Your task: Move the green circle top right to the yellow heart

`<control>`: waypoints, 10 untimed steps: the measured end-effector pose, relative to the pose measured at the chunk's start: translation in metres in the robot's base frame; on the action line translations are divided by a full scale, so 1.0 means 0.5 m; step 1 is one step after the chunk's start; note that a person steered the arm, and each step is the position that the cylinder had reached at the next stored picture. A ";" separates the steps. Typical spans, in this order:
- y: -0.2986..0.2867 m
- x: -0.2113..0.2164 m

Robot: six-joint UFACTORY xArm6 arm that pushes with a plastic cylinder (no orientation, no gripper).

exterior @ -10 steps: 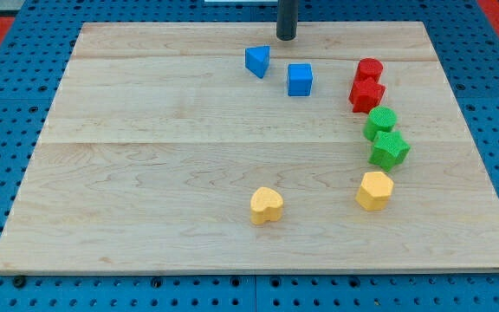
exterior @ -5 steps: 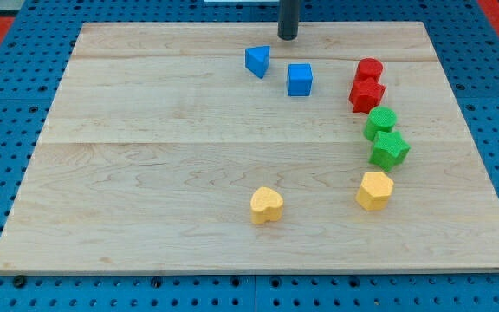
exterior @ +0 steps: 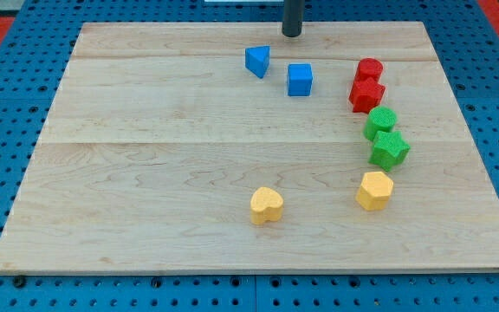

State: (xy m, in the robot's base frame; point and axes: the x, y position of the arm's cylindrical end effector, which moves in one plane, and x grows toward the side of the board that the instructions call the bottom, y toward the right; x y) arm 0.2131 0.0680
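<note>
The green circle (exterior: 380,121) sits at the view's right, touching the green star (exterior: 389,149) just below it. The yellow heart (exterior: 267,205) lies near the view's bottom centre, well to the left of and below the green circle. My tip (exterior: 293,34) is at the view's top centre, near the board's top edge, just above the blue cube (exterior: 300,79) and far up and left of the green circle.
A blue triangle (exterior: 257,61) lies left of the blue cube. A red cylinder (exterior: 369,69) and a red star (exterior: 366,94) are stacked above the green circle. A yellow hexagon (exterior: 375,190) lies below the green star. The wooden board (exterior: 145,173) lies on a blue pegboard.
My tip has shifted slightly to the right and toward the view's top. No block has moved.
</note>
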 end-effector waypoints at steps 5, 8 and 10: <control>0.013 0.036; 0.226 0.052; 0.435 0.267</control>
State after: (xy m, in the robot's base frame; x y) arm 0.3468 0.2855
